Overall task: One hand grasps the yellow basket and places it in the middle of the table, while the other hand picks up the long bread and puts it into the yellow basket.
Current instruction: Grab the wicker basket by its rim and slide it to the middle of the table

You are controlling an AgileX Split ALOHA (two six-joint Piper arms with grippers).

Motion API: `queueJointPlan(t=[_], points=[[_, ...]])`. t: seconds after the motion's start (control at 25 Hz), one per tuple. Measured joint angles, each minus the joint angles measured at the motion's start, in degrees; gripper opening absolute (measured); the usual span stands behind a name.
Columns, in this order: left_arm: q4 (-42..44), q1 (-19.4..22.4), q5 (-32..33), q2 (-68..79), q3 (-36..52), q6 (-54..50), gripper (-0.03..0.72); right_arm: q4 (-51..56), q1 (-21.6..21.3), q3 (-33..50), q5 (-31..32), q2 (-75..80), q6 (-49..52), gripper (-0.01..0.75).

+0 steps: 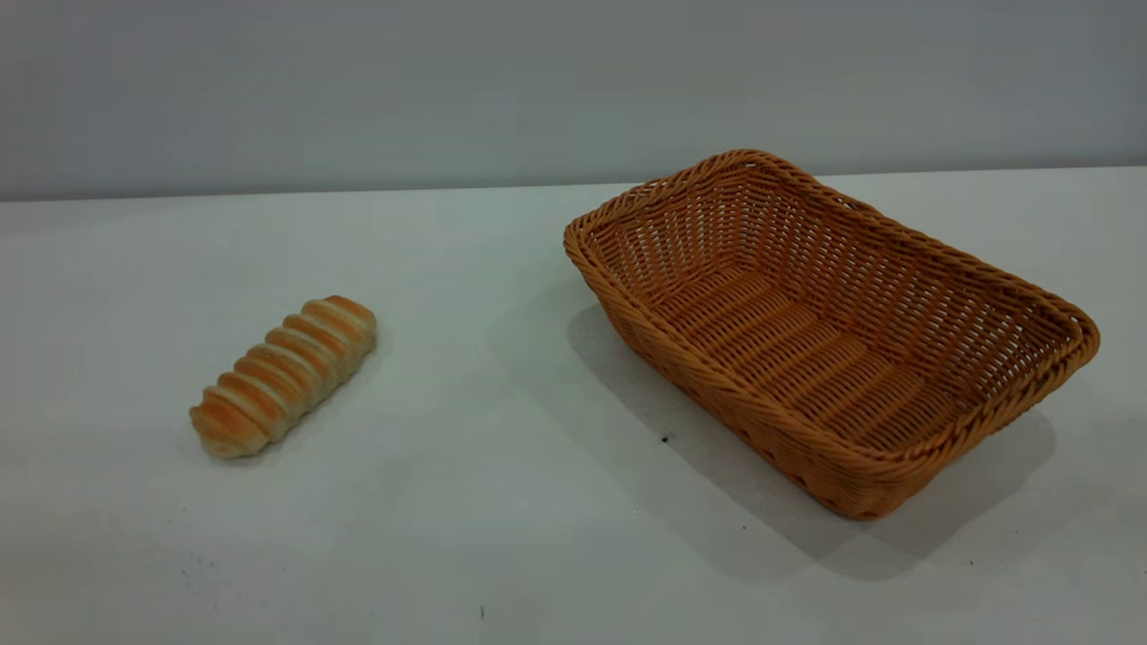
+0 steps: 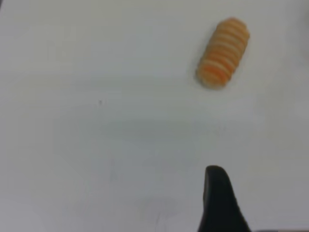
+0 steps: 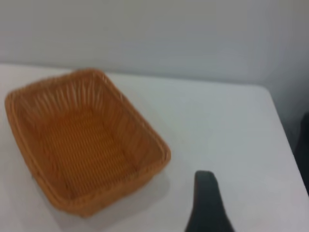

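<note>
the basket (image 1: 896, 255) sat on the right part of the table (image 1: 502, 502), set at an angle and holding nothing. the bread (image 1: 282, 376) lay on its side on the left part, well apart from the basket. the left gripper (image 2: 219, 203) hung above bare tabletop, away from the bread; the right gripper (image 3: 205, 205) hung near the basket's rim without touching it. only one dark finger of each showed, but the right gripper was open; i could not tell whether the left was open or closed.
</note>
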Motion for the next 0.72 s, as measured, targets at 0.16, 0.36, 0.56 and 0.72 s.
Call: queueJointPlan(t=[0.16,0.36,0.56,0.72], points=[[0.0,0.0,-0.92,3.39,0.0,0.0,0.489,1.98,0.0,0.0,-1.73,0.05,0.0,0.559],[0.0,0.0,-2.54,3.74,0.0,0.0,0.489,2.34,0.0,0.0,-2.11,0.05,0.0,0.559],[0.0,0.0,-2.14,3.74,0.0,0.0,0.489,2.48,0.0,0.0,-2.11,0.05,0.0,0.559],[0.0,0.0,-1.78,3.81,0.0,0.0,0.489,4.03,0.0,0.0,-2.76,0.05,0.0,0.559]])
